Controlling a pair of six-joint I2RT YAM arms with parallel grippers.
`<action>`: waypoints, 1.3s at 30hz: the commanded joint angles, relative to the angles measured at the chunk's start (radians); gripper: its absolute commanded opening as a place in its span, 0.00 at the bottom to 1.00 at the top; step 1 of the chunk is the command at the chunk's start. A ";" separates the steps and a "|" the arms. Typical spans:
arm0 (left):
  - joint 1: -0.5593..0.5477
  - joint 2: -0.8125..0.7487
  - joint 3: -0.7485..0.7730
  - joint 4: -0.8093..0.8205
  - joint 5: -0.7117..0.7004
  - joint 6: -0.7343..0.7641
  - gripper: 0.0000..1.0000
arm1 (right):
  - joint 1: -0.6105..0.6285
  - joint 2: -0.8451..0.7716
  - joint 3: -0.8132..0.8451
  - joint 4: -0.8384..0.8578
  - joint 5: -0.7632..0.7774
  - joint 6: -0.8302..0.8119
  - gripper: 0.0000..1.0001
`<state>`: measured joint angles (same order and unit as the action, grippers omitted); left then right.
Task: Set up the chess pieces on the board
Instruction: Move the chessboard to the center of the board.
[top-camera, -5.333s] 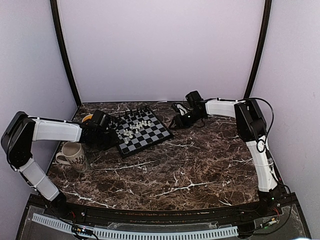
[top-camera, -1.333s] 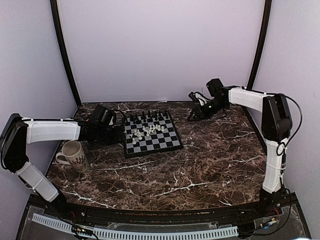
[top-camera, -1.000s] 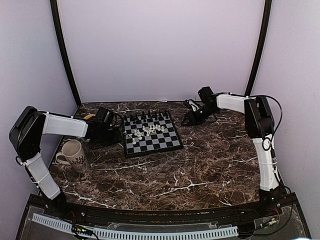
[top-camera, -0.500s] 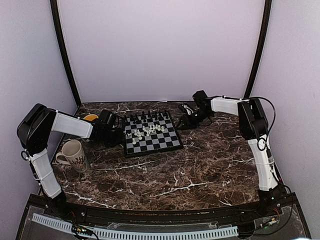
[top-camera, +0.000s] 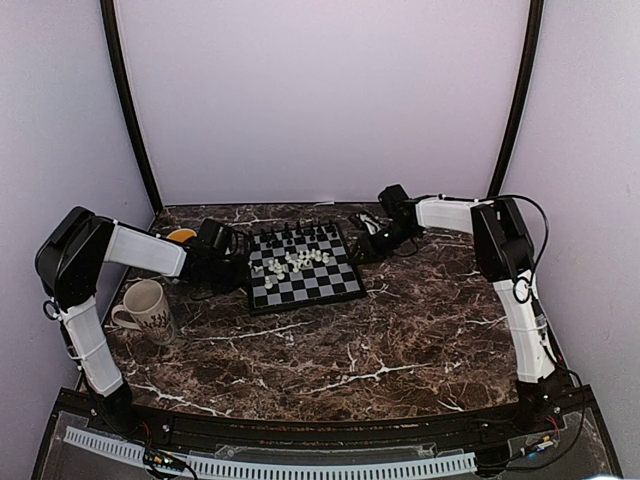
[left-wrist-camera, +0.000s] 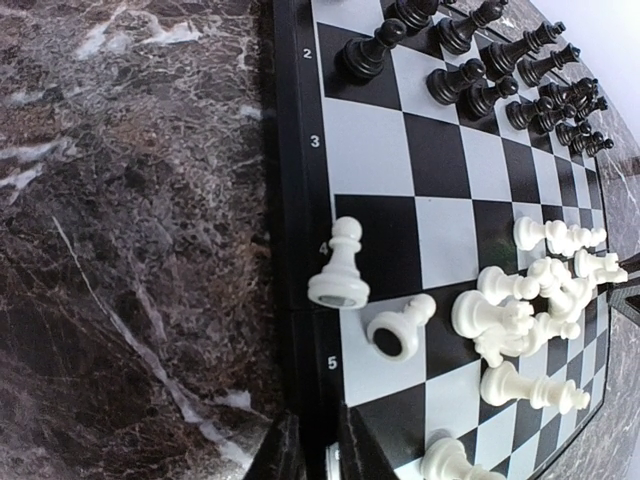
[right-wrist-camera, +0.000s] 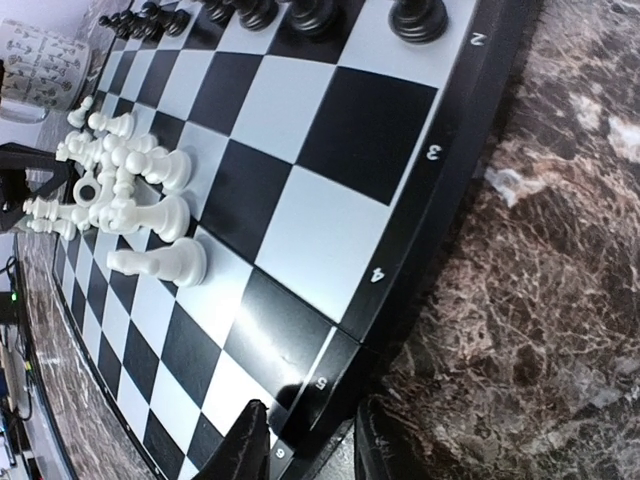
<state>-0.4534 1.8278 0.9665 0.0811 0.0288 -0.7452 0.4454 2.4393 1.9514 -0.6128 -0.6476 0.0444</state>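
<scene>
The board (top-camera: 305, 285) lies at the back left of the table. Black chess pieces (top-camera: 295, 236) stand in rows along its far edge. White chess pieces (top-camera: 290, 262) lie heaped near its middle. My left gripper (top-camera: 240, 270) sits at the board's left edge. In the left wrist view it (left-wrist-camera: 316, 458) is shut on the black rim (left-wrist-camera: 292, 150), next to a standing white pawn (left-wrist-camera: 340, 265) and a toppled one (left-wrist-camera: 400, 326). My right gripper (top-camera: 358, 250) is at the right edge. In the right wrist view it (right-wrist-camera: 312, 445) is open and straddles the rim (right-wrist-camera: 455, 195).
A white patterned mug (top-camera: 146, 310) stands left of the board, near my left forearm, and shows in the right wrist view (right-wrist-camera: 40, 55). An orange object (top-camera: 181, 236) lies behind my left gripper. Enclosure walls close in at the back and sides.
Between 5.3 s and 1.3 s ago the board turned. Since then my right gripper has come left and down to the board's right rim. My left elbow has drawn back.
</scene>
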 joint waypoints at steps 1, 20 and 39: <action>0.001 0.019 -0.004 -0.013 0.037 -0.003 0.13 | 0.022 -0.020 -0.090 -0.021 -0.015 -0.019 0.24; -0.111 0.033 -0.069 0.001 0.073 -0.042 0.09 | 0.068 -0.153 -0.313 -0.023 -0.050 -0.091 0.15; -0.253 -0.057 -0.172 -0.060 0.133 -0.047 0.08 | 0.105 -0.298 -0.529 -0.062 -0.085 -0.155 0.13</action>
<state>-0.6102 1.7523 0.8497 0.1314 -0.0715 -0.7895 0.4507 2.1479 1.4895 -0.6014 -0.6491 -0.0528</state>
